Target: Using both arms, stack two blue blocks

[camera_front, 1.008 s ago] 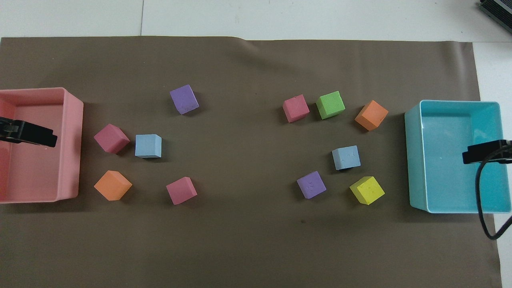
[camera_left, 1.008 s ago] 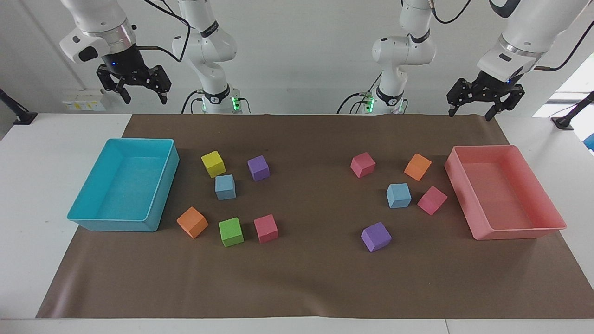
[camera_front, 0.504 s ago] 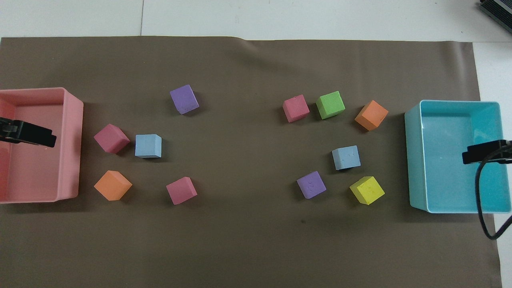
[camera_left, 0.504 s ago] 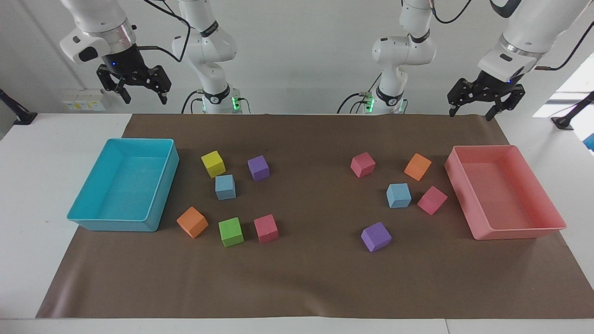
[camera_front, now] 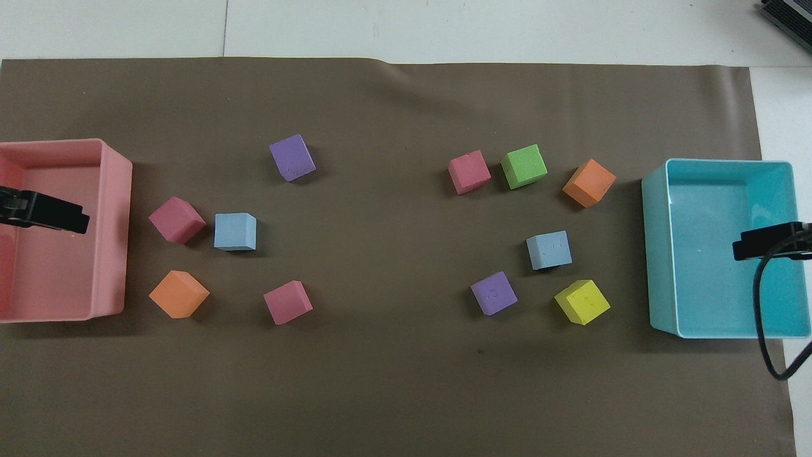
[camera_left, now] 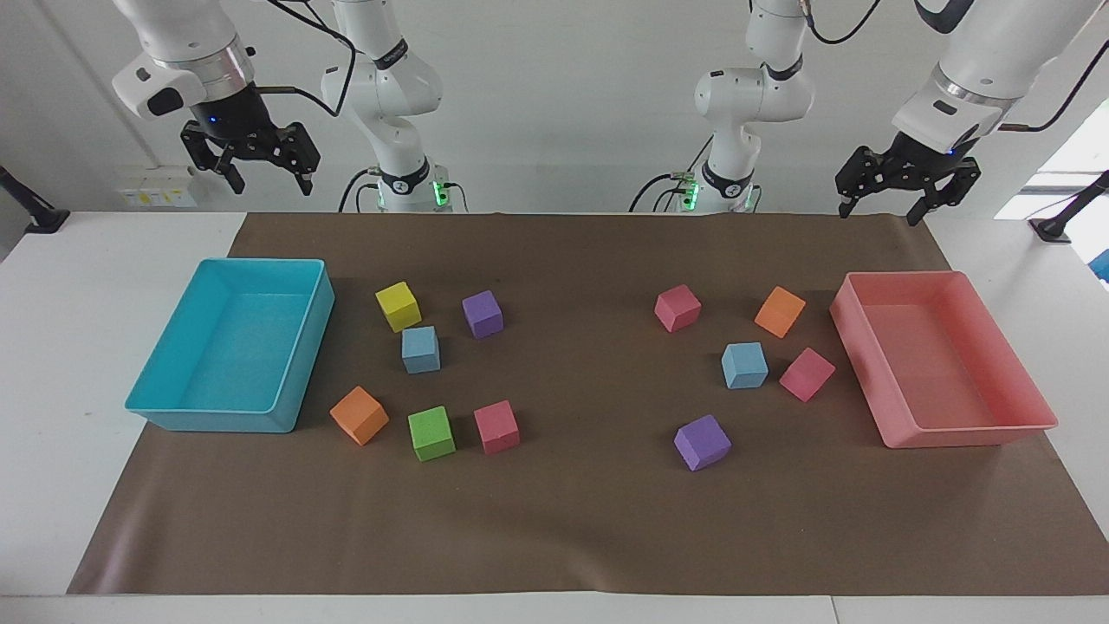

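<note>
Two sky-blue blocks rest on the brown mat, well apart. One blue block point(camera_left: 420, 349) point(camera_front: 549, 250) lies toward the right arm's end, beside a yellow cube point(camera_left: 398, 306). The other blue block point(camera_left: 744, 365) point(camera_front: 235, 231) lies toward the left arm's end, beside a pink cube point(camera_left: 807, 373). My right gripper point(camera_left: 271, 184) hangs open and empty, high over the turquoise tray's end; one of its fingers point(camera_front: 764, 241) shows from above. My left gripper point(camera_left: 877, 212) hangs open and empty, high over the pink tray's end, and one of its fingers point(camera_front: 57, 217) also shows from above.
A turquoise tray point(camera_left: 305, 347) and a pink tray point(camera_left: 858, 347) stand at the mat's two ends. Purple point(camera_left: 482, 313) point(camera_left: 702, 442), orange point(camera_left: 359, 415) point(camera_left: 780, 311), green point(camera_left: 431, 432) and more pink cubes point(camera_left: 496, 426) point(camera_left: 677, 308) are scattered around the blue blocks.
Both raised grippers have stayed still. No block has moved.
</note>
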Controlling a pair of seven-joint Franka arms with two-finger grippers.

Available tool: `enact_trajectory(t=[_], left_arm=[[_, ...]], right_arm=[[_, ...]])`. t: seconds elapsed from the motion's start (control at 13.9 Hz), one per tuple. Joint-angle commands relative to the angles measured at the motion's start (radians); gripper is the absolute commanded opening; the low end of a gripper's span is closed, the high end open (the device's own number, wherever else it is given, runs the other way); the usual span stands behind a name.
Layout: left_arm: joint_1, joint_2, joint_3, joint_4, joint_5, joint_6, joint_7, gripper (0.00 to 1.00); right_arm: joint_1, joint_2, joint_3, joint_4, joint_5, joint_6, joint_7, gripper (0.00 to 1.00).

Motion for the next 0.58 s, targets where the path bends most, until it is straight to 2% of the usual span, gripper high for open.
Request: enact_trajectory(t=[0.0,0.5], left_arm=[[0.013,-0.004,-0.008,0.002,0.013,-0.009,0.004,1.0],[0.013,-0.004,-0.008,0.002,0.013,-0.009,0.004,1.0]], right_arm=[[-0.011,-0.024,0.006,-0.028,-0.003,0.014,-0.025,1.0],[-0.012,-0.019,0.006,-0.015,-0.003,0.008,-0.034,1.0]])
